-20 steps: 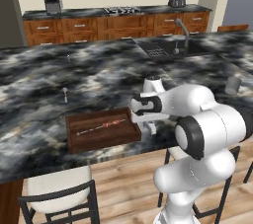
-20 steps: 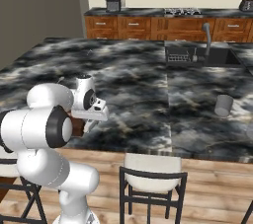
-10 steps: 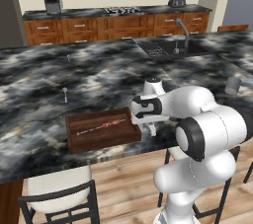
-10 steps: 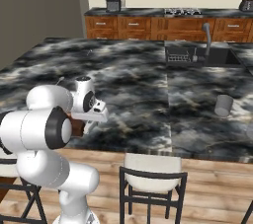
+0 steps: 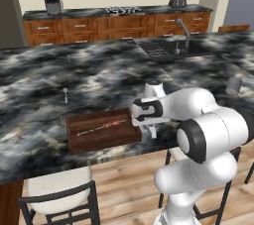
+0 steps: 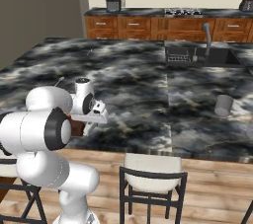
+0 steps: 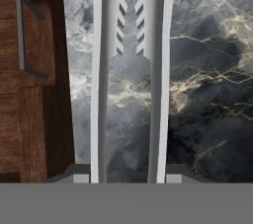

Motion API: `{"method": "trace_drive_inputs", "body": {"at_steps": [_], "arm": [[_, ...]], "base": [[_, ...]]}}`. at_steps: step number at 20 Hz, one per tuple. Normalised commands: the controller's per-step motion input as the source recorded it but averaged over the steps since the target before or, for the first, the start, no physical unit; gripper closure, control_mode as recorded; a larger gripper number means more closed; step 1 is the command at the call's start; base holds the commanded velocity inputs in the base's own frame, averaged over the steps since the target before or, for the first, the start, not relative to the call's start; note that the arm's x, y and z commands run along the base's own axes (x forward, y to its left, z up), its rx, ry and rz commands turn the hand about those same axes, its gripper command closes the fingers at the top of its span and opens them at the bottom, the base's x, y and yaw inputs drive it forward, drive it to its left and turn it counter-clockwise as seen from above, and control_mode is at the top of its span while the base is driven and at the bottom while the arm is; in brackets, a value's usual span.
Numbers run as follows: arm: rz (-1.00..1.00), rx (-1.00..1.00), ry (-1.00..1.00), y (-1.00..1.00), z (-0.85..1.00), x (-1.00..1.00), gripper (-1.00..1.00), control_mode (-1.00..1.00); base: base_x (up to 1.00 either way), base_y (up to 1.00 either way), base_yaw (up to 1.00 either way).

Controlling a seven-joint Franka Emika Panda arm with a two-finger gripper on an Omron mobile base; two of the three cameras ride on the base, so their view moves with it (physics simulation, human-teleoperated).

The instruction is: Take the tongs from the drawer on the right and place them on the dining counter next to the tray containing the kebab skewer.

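Now you are at the placing step: your gripper [image 7: 128, 176] holds the tongs [image 7: 129, 70], and the hand view shows its fingers [image 7: 81, 172] pinching the two pale arms of the tongs at their near end, with the toothed tips pointing away over the table [image 7: 207, 94].

Take the tray [image 5: 101, 130] as your landmark. It lies near the front edge of the table [image 5: 74, 70], and the skewer [image 5: 104, 126] rests inside it, running along its length. Your gripper [image 5: 148, 129] hangs just beside the tray's right end, low over the stone. From the hand view the tray's brown rim [image 7: 37, 75] runs along the left of the tongs, close to them, and bare marbled stone lies under the tongs and to their right. From the right base camera the gripper [image 6: 91, 125] sits near the table's front edge, with the arm hiding most of the tray.

I can't tell whether the tongs already touch the stone or hang a little above it.

The spot looks right, so the next move, as I judge it, is a short, straight descent until the tongs rest flat, then spreading the fingers and lifting clear. Keep off the tray's rim as you lower; a nudge there could shift the tray or leave the tongs propped on its edge.
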Motion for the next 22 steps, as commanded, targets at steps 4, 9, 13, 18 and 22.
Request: {"method": "trace_drive_inputs", "body": {"at_steps": [4,9,13,18,22], "arm": [[0.0,0.0,0.0,0.0,-0.01,0.01,-1.0,-1.0],[0.0,0.0,-0.03,0.0,0.1,0.0,-1.0,-1.0],[0.0,0.0,-0.01,-0.01,0.32,0.0,-1.0,-1.0],[0.0,0.0,-0.02,-0.05,0.45,0.0,-1.0,-1.0],[0.0,0.0,-0.14,-0.01,0.58,-0.1,-1.0,-1.0]], "base": [[0.0,0.0,0.0],[0.0,0.0,0.0],[0.0,0.0,0.0],[0.0,0.0,0.0],[0.0,0.0,0.0]]}}
